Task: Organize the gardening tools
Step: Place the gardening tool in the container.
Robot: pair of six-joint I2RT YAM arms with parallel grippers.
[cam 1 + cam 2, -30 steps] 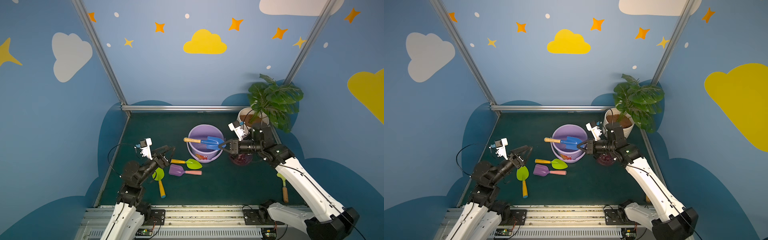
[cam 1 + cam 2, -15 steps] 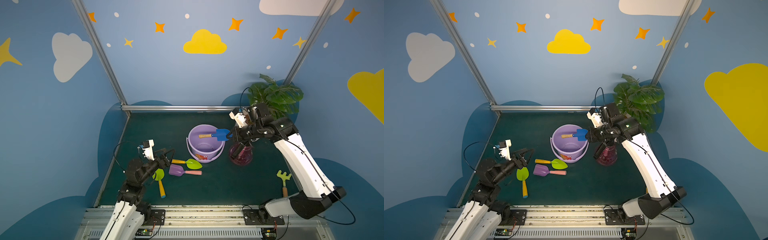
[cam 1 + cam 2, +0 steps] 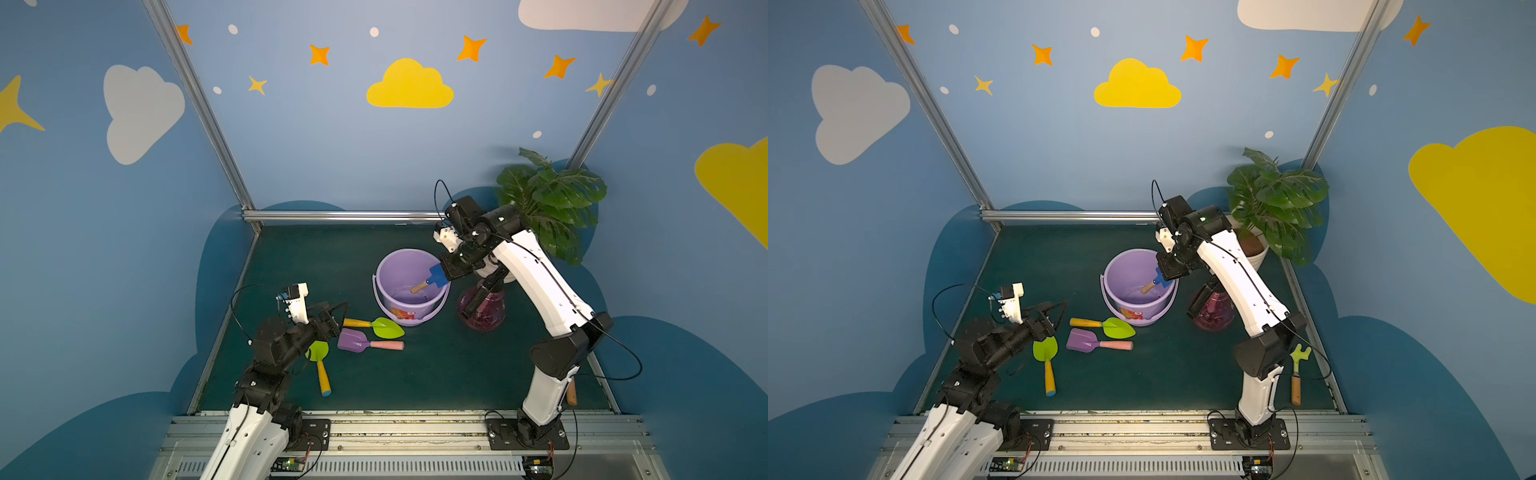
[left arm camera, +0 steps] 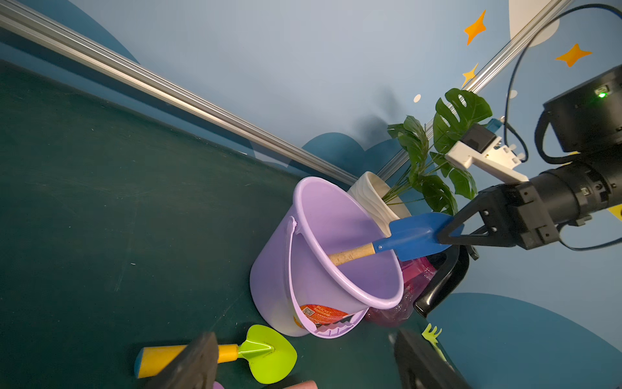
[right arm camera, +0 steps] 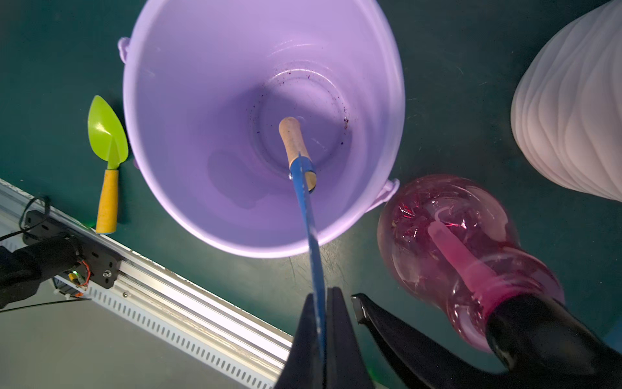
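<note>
My right gripper (image 5: 324, 323) is shut on the blade of the blue trowel (image 3: 437, 276), which hangs over the lilac bucket (image 3: 380, 270). Its wooden handle (image 5: 292, 138) points down inside the bucket. Left of the bucket on the floor, my left gripper (image 3: 338, 311) stands open with nothing between its fingers. It is just short of the yellow handle of a lime-green trowel (image 4: 266, 353). A purple trowel (image 3: 353, 341) with a pink handle lies beside that one. A second lime-green trowel (image 3: 319, 353) lies under my left arm. The pink spray bottle (image 5: 447, 242) stands right of the bucket.
A leafy plant (image 3: 548, 199) in a white ribbed pot (image 3: 1256, 253) stands at the back right corner. A green hand rake (image 3: 1298, 370) with a wooden handle lies by the right edge. Blue walls close three sides, and a metal rail (image 3: 395, 424) runs along the front.
My right arm has risen and swung the blue trowel from lying level across the bucket to hanging handle-down inside it. My left gripper has crept a little toward the trowels.
</note>
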